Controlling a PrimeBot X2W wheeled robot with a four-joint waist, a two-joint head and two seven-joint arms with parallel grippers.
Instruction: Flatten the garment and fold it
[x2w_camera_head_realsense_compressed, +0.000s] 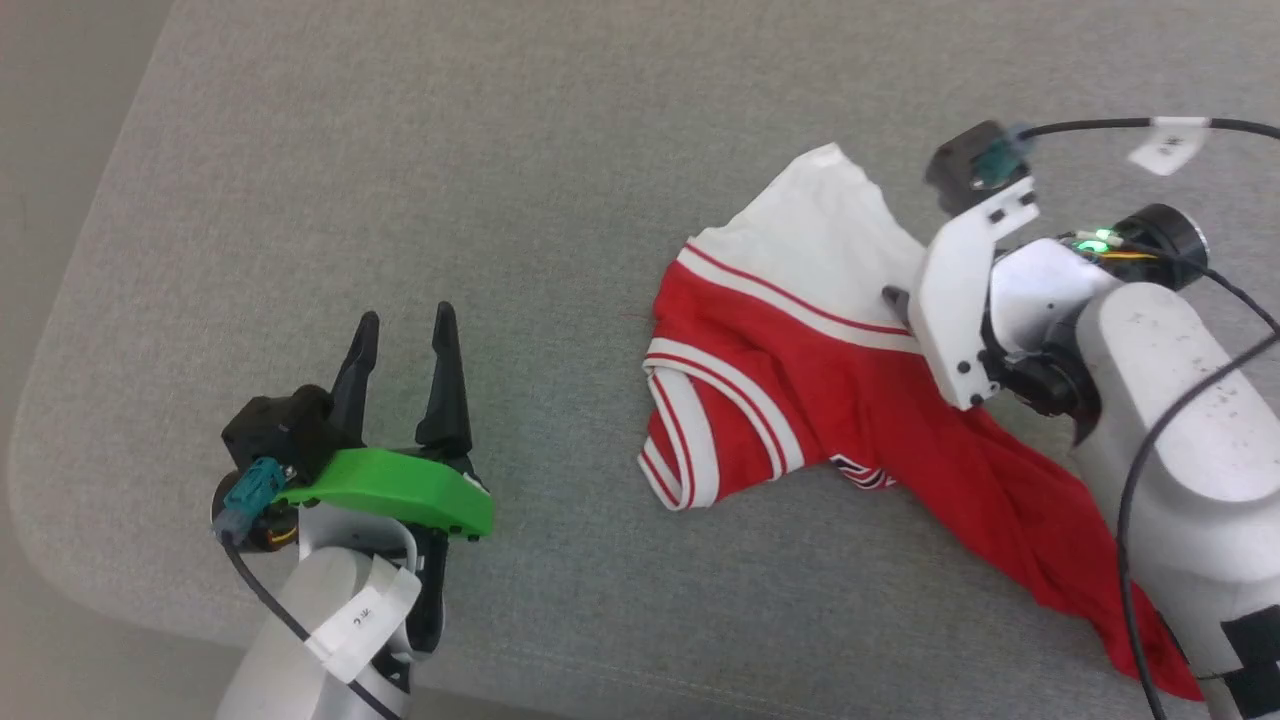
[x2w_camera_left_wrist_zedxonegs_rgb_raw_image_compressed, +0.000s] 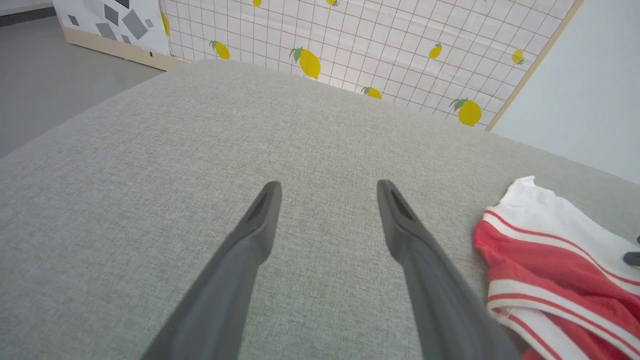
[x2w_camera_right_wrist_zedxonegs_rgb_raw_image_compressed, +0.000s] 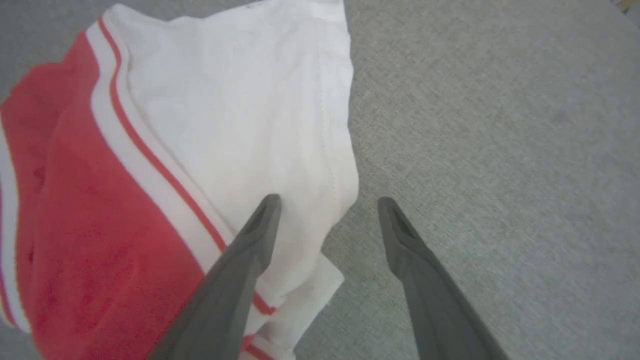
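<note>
Lying crumpled on cushion (x2w_camera_head_realsense_compressed: 500, 150): garment (x2w_camera_head_realsense_compressed: 800, 350); right claw (x2w_camera_right_wrist_zedxonegs_rgb_raw_image_compressed: 327, 205) spread over edge.

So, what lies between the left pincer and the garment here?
Nothing: the stretch between the left pincer and the garment is bare grey upholstery, seen in the head view and the left wrist view.

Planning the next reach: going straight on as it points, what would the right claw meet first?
Likely the garment, its white edge, under one finger of the right claw, grey cushion under the other; depth unclear.
</note>
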